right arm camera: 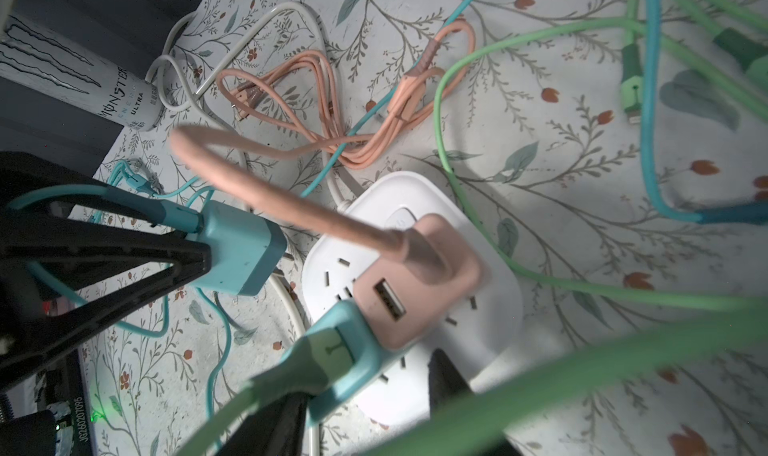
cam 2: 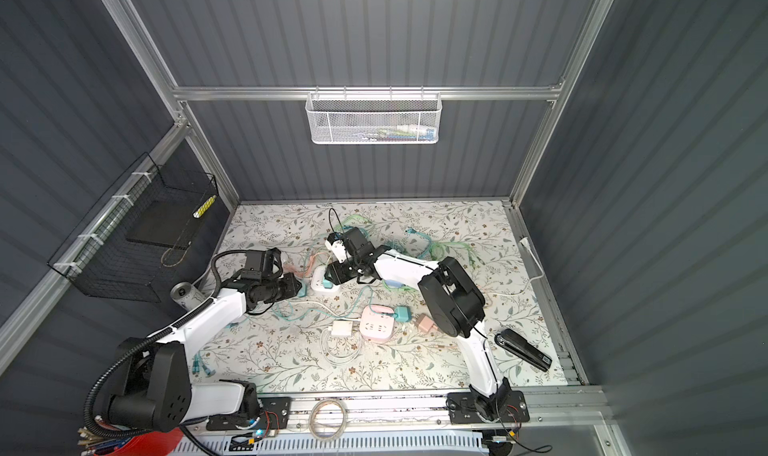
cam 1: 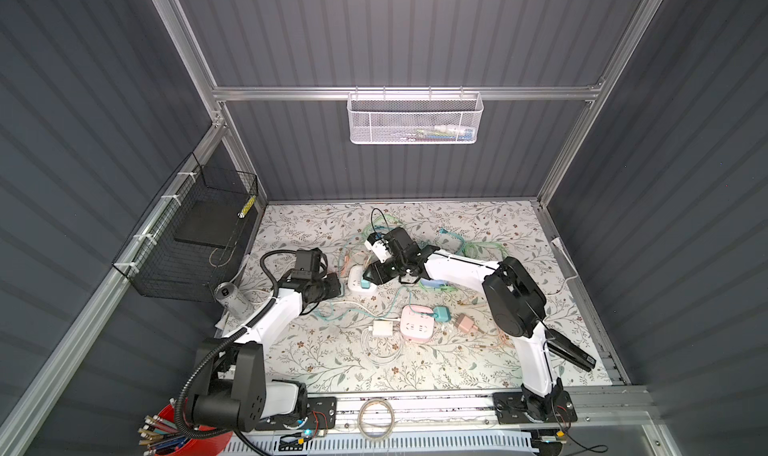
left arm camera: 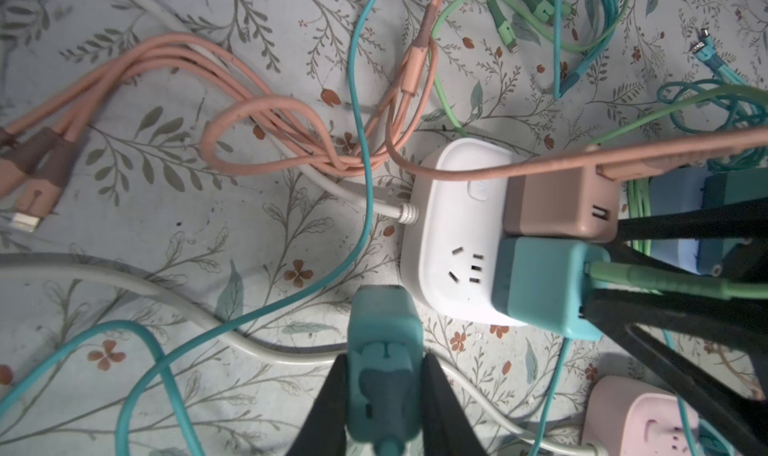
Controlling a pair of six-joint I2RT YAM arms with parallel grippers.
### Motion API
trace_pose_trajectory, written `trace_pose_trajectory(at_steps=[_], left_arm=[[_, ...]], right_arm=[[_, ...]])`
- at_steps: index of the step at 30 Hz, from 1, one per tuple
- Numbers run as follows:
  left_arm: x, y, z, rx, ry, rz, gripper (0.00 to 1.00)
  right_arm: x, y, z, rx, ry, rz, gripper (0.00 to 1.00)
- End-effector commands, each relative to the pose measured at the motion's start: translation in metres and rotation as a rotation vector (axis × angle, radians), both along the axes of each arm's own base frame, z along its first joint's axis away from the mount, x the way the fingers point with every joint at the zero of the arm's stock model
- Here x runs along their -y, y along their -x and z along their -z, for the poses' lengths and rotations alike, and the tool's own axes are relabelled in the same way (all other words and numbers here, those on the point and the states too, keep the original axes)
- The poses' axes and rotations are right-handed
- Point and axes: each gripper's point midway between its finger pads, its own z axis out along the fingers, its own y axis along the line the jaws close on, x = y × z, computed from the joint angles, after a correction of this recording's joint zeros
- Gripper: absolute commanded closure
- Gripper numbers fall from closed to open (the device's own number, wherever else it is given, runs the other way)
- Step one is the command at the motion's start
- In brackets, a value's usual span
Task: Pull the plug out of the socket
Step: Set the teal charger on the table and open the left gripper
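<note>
Black wire basket [cam 1: 174, 275] holding dark slab [cam 1: 205, 225], left claw [left arm camera: 384, 358] clamping teal plug [left arm camera: 382, 325] (off socket [left arm camera: 457, 233]), right claw [right arm camera: 368, 377] parted.

Floral tabletop [cam 1: 316, 362] carries white socket [cam 1: 354, 274], pink socket [cam 1: 417, 325], stapler [cam 1: 571, 352] (cables [left arm camera: 362, 142] strewn throughout).
</note>
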Motion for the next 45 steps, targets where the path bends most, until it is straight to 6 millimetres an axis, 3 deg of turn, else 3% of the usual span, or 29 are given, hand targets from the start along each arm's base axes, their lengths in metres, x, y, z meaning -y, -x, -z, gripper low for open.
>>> trace_pose_trajectory(at_steps=[1, 16, 22, 26, 33, 41, 45], left_arm=[[0.008, 0.002, -0.003, -0.002, 0.081, 0.017, 0.97], [0.008, 0.015, 0.019, -0.075, 0.143, 0.016, 0.96], [0.002, 0.018, 0.028, -0.107, 0.112, 0.005, 0.9], [-0.002, 0.018, 0.028, -0.112, 0.093, -0.006, 0.78], [-0.015, 0.015, 0.016, -0.098, 0.022, -0.042, 0.41], [-0.027, 0.014, 0.006, -0.094, -0.04, -0.076, 0.2], [-0.033, 0.016, 0.004, -0.093, -0.068, -0.099, 0.14]], right_arm=[[0.053, 0.029, 0.088, -0.17, 0.277, 0.047, 0.52], [0.054, 0.028, 0.09, -0.172, 0.286, 0.046, 0.51], [0.053, 0.028, 0.09, -0.171, 0.287, 0.046, 0.5], [0.053, 0.027, 0.089, -0.169, 0.286, 0.047, 0.5], [0.053, 0.027, 0.088, -0.168, 0.287, 0.045, 0.49], [0.051, 0.026, 0.084, -0.164, 0.278, 0.046, 0.47], [0.05, 0.025, 0.081, -0.159, 0.274, 0.044, 0.47]])
